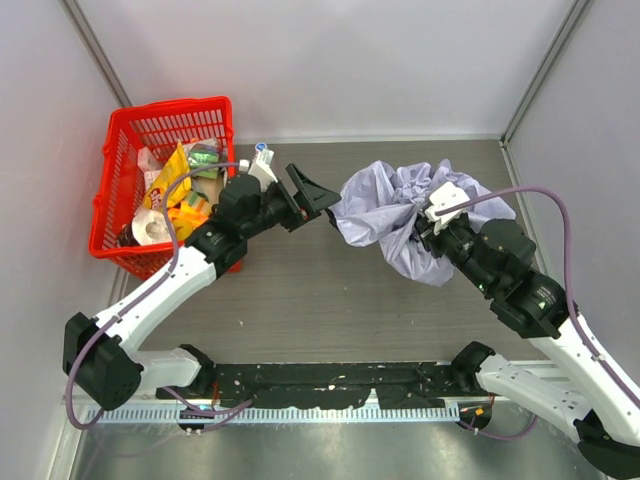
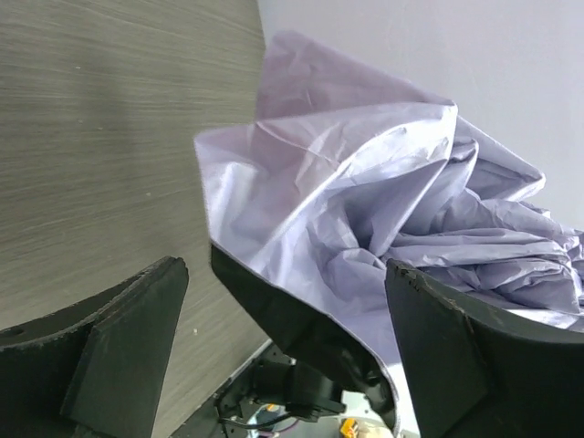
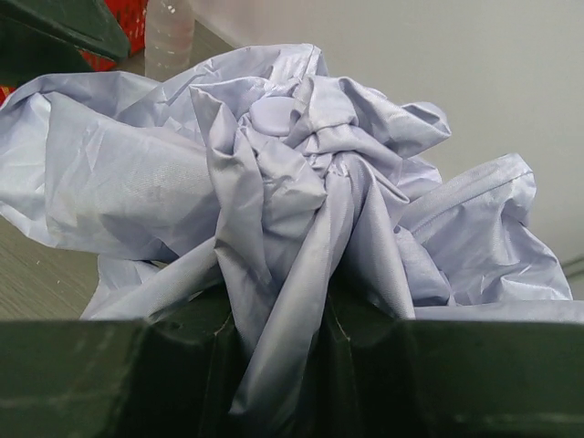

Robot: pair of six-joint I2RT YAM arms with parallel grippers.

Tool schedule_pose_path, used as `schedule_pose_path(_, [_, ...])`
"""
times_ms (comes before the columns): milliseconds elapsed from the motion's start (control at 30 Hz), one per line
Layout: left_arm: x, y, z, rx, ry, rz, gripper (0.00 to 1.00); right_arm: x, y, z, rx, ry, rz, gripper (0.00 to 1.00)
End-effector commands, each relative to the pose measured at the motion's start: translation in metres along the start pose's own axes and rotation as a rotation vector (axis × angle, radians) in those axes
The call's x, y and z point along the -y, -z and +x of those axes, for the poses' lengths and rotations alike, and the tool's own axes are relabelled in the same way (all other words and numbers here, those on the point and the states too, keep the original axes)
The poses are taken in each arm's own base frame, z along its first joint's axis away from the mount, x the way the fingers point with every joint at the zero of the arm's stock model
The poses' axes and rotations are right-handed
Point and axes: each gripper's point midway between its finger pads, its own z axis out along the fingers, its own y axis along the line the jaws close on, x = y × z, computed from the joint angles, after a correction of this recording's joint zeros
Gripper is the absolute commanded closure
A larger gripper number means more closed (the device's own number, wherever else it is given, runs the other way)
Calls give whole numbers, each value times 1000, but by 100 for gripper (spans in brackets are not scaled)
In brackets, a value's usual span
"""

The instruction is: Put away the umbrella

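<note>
While the umbrella (image 1: 400, 215) hangs in a crumpled heap above the table (image 1: 300, 300), right of centre, the right gripper (image 1: 428, 225) has its jaws pinched tight on a twisted bunch of the pale lavender canopy. The left gripper (image 1: 320, 200) hangs just beside the fabric's left edge, jaws wide apart, holding nothing. A red basket (image 1: 118, 135) sits well off to the left.

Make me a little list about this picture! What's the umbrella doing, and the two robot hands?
umbrella: crumpled lavender fabric held above the table, outside the basket
right gripper: shut, pinching the fabric
left gripper: open, by the fabric's edge nearest the basket
basket: red, far left, things inside
bottle: clear, next to the basket
</note>
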Motion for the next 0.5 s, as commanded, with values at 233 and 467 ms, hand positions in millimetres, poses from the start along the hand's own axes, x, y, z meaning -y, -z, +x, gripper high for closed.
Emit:
schedule_pose_path(233, [56, 8, 16, -62, 36, 283, 52, 10, -9, -56, 243, 66, 29, 100])
schedule_pose_path(467, [46, 49, -26, 247, -89, 254, 100, 67, 30, -61, 384, -243, 366, 100])
